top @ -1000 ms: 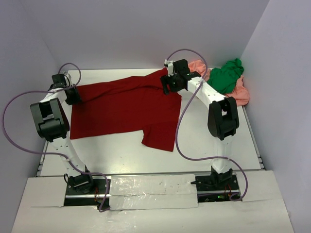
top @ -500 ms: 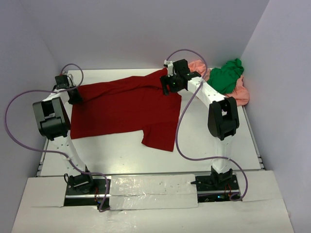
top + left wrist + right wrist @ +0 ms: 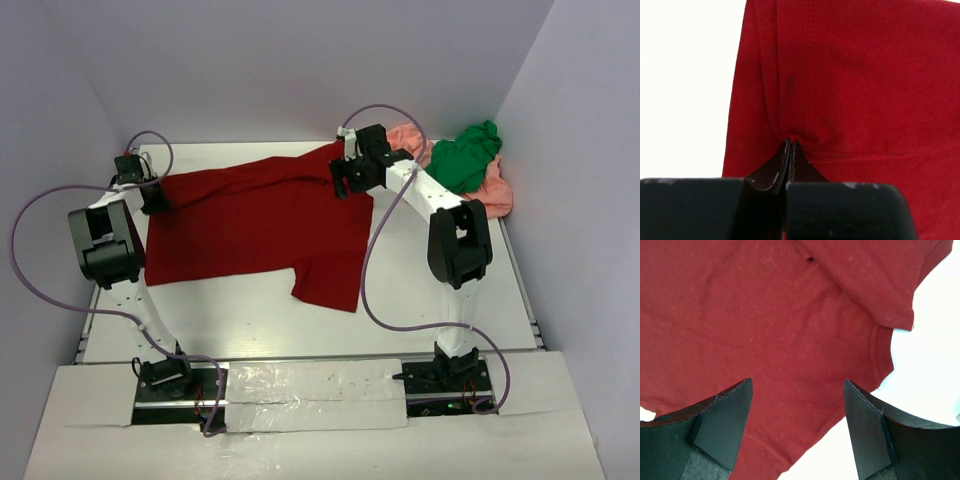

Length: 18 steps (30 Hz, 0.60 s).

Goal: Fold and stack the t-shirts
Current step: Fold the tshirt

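Top view: you've got the red shirt (image 3: 255,225) spread mostly flat on the white counter (image 3: 250,320), left of centre. One sleeve points toward the near edge, and the far-right corner is bunched. The fabric is a matte knit with soft creases and no sharp folds.

Left wrist view: your left gripper (image 3: 790,145) is clamped on the shirt's left edge. The dark fingertips (image 3: 777,167) are pressed together with a small pucker of cloth pinched between them, and a double-stitched seam runs up from the pinch.

Right wrist view: your right gripper (image 3: 797,385) is spread wide over the red cloth near a sleeve hem, with nothing between its dark wedge-shaped pads (image 3: 722,425). Can't tell if they touch the cloth.

The green shirt (image 3: 465,155) is crumpled in the far right corner, lying on the pink shirt (image 3: 495,195), which is also crumpled.
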### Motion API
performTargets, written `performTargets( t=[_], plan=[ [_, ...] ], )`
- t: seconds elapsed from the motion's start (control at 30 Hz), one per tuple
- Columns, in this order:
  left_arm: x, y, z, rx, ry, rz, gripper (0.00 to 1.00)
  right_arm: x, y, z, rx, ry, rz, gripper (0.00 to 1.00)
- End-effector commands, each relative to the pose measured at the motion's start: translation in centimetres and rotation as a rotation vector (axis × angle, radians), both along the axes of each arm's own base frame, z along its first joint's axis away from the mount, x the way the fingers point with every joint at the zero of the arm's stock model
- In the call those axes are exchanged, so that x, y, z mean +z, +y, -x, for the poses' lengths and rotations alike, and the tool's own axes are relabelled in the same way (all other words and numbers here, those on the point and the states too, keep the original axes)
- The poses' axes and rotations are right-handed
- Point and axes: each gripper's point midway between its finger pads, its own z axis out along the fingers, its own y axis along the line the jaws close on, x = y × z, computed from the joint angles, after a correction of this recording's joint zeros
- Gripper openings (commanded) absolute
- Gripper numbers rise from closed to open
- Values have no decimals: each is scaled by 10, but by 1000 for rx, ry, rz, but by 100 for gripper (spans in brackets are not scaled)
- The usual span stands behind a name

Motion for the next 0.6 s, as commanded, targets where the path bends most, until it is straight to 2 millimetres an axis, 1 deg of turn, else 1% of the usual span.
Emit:
performTargets(
  t=[0.0, 0.17, 0.3, 0.47, 0.5, 0.57],
  plan=[
    [16, 2, 1, -7, -23, -41, 0, 19, 0, 1, 2, -35, -30, 79],
    [25, 5, 4, -8, -29, -67, 0, 12, 2, 3, 10, -23, -29, 79],
    [32, 13, 7, 12, -36, -99, 0, 9, 2, 5, 12, -18, -28, 79],
    [49, 15, 7, 12, -82, -119, 0, 3, 5, 7, 18, -6, -29, 79],
    [52, 21, 8, 34, -82, -144, 0, 3, 6, 8, 21, -6, -30, 79],
    [60, 24, 9, 41, -101, -158, 0, 2, 6, 8, 23, -5, -28, 78]
  ],
)
